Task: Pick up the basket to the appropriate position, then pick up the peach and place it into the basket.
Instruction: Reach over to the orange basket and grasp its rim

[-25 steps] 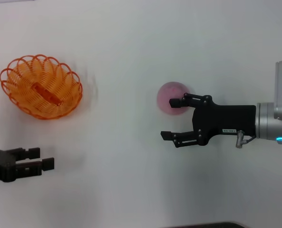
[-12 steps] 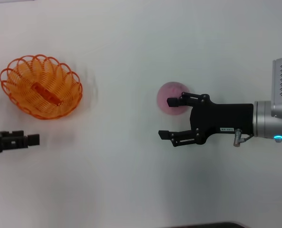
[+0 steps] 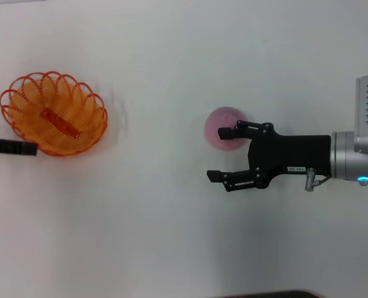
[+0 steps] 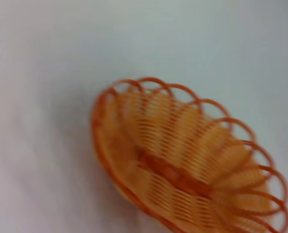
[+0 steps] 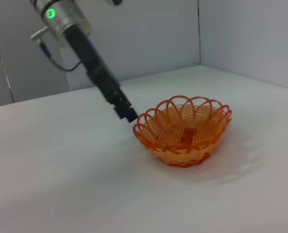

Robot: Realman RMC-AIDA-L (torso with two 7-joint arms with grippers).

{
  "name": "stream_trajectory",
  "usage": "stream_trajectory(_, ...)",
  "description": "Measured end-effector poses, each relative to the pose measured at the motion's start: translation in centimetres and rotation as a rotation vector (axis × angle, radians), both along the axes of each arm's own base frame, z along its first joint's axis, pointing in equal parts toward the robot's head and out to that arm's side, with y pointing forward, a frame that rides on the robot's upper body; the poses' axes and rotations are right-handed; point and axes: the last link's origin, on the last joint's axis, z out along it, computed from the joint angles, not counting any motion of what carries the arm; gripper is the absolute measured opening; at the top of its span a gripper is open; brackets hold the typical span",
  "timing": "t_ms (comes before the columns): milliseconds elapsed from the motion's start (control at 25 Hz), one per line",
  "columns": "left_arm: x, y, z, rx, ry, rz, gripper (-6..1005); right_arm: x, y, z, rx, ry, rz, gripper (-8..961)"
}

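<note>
Reaching from the frame's left edge, your left gripper (image 3: 31, 148) touches the basket (image 3: 53, 113) rim; finger state unclear. Your right gripper (image 3: 219, 155) waits spread beside the peach (image 3: 224, 124).

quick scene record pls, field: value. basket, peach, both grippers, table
basket: orange wire basket, upright on the table's left side, nothing in it
peach: pink peach, on the table right of centre, partly behind a finger of the right gripper
left gripper: left gripper at the basket's near-left rim, seen edge-on
right gripper: right gripper open, beside the peach, one finger over it, not closed on it
table: plain white table
</note>
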Motion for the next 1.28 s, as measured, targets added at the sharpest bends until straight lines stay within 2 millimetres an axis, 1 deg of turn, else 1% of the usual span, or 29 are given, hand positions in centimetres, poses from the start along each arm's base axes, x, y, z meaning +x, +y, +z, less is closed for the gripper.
stream_trajectory(160,1.1,2.1,0.5,0.007,0.101,-0.003,814,0.0,0.1,0.1,0.004,-0.003,0.003,946)
stream_trajectory(400,3.2,5.1,0.9,0.052,0.19,-0.036,815,-0.2,0.3,0.1,0.004,-0.003,0.012,947)
stream_trajectory(480,3.9,5.9,0.8,0.061,0.216,-0.067,815,-0.3,0.3,0.1,0.004,-0.002,0.015,947)
stream_trajectory(640,5.1,7.1,0.0,0.058,0.295,-0.133,814,-0.4,0.4,0.1,0.003,-0.001,0.018,947)
stream_trajectory(760,5.6,7.9,-0.5,0.066,0.349,-0.163,814,-0.4,0.4,0.1,0.003,-0.001,0.019,946)
stream_trajectory(1000,6.2,8.6,-1.4,0.046,0.459,-0.225,813,-0.5,0.4,0.2,0.002,0.003,0.022,946)
stream_trajectory(1280,6.8,9.0,-1.3,0.03,0.486,-0.26,813,-0.5,0.4,0.2,0.0,0.003,0.024,947)
